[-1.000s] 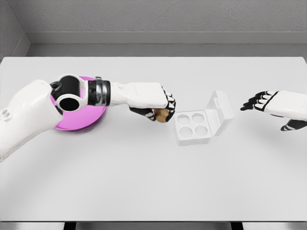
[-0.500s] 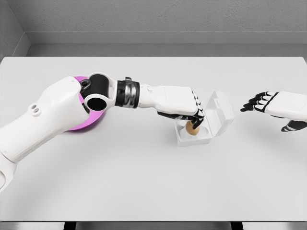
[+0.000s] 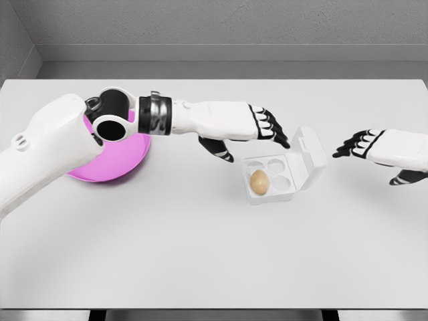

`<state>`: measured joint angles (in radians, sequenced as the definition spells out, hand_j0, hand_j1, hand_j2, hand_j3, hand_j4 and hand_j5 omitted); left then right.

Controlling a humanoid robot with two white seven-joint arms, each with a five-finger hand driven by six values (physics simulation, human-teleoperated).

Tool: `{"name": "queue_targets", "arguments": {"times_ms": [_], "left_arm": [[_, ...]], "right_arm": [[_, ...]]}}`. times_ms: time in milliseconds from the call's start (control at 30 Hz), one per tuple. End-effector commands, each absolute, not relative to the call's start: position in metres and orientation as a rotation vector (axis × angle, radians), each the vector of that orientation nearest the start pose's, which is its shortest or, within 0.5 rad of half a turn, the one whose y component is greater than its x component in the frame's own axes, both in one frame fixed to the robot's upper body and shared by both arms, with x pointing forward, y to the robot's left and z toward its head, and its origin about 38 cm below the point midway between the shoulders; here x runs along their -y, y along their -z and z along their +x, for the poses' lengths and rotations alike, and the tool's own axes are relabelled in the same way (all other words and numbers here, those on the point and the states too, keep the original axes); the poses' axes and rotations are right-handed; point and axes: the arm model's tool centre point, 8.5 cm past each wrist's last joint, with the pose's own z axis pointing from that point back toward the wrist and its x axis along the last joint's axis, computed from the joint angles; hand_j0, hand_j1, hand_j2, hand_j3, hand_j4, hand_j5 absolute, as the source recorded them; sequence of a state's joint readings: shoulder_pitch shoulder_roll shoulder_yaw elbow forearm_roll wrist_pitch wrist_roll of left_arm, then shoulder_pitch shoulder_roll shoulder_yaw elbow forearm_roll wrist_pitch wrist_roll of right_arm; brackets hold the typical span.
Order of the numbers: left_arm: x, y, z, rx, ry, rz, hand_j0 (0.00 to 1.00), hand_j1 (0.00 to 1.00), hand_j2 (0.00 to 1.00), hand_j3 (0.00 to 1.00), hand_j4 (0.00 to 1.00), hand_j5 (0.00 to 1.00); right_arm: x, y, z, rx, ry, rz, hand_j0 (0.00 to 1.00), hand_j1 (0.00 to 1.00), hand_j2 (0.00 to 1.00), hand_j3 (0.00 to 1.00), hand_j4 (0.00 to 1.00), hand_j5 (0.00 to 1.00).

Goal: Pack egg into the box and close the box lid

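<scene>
The egg point(image 3: 259, 180) sits in the near-left cup of the open box point(image 3: 271, 194), long axis roughly upright. Left hand point(image 3: 257, 130) hovers above-left, fingers spread, empty. Right hand point(image 3: 364, 144) waits right of the raised lid point(image 3: 307, 154), fingers loosely extended, empty.

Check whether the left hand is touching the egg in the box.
Apart. The head view shows the left hand open above and behind the egg, with bare table visible between them.
</scene>
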<state>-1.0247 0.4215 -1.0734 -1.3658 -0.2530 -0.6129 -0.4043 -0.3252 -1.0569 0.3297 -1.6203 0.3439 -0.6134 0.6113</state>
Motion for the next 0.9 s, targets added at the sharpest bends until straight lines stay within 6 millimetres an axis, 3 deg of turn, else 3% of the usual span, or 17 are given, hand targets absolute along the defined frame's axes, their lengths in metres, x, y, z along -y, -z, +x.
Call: {"name": "queue_targets", "arguments": {"times_ms": [0,167,233,267,300,400,433,600,867], "left_arm": [[-0.072,-0.248,0.442,-2.112,-2.609,0.044,1.0,1.0,1.0,1.0,1.0,1.0],[-0.074,-0.247,0.443,-2.111,-2.613,0.039,1.0,1.0,1.0,1.0,1.0,1.0],[-0.105,-0.245,0.452,-2.121,-2.679,-0.018,1.0,1.0,1.0,1.0,1.0,1.0],[-0.142,-0.243,0.459,-2.112,-2.752,-0.099,1.0,1.0,1.0,1.0,1.0,1.0],[-0.162,-0.242,0.461,-2.101,-2.794,-0.146,1.0,1.0,1.0,1.0,1.0,1.0],[-0.167,-0.242,0.461,-2.095,-2.804,-0.158,1.0,1.0,1.0,1.0,1.0,1.0],[-0.177,-0.243,0.463,-2.088,-2.825,-0.186,1.0,1.0,1.0,1.0,1.0,1.0],[-0.188,-0.241,0.462,-2.073,-2.852,-0.206,1.0,1.0,1.0,1.0,1.0,1.0],[-0.191,-0.236,0.461,-2.073,-2.868,-0.2,1.0,1.0,1.0,1.0,1.0,1.0]], "right_arm": [[0.379,-0.226,0.37,1.208,-2.125,-0.436,1.0,1.0,1.0,1.0,1.0,1.0],[0.378,-0.222,0.37,1.204,-2.129,-0.424,1.0,1.0,1.0,1.0,1.0,1.0],[0.377,-0.22,0.37,1.197,-2.134,-0.417,1.0,1.0,1.0,1.0,1.0,1.0],[0.375,-0.217,0.37,1.195,-2.138,-0.408,1.0,1.0,1.0,1.0,1.0,1.0],[0.375,-0.218,0.37,1.197,-2.14,-0.409,1.0,1.0,1.0,1.0,1.0,1.0],[0.374,-0.218,0.37,1.199,-2.142,-0.409,1.0,1.0,1.0,1.0,1.0,1.0],[0.371,-0.219,0.369,1.206,-2.149,-0.408,1.0,1.0,1.0,1.0,1.0,1.0],[0.349,-0.227,0.361,1.263,-2.203,-0.396,1.0,1.0,1.0,1.0,1.0,1.0],[0.334,-0.237,0.357,1.324,-2.226,-0.388,1.0,1.0,1.0,1.0,1.0,1.0]]}}
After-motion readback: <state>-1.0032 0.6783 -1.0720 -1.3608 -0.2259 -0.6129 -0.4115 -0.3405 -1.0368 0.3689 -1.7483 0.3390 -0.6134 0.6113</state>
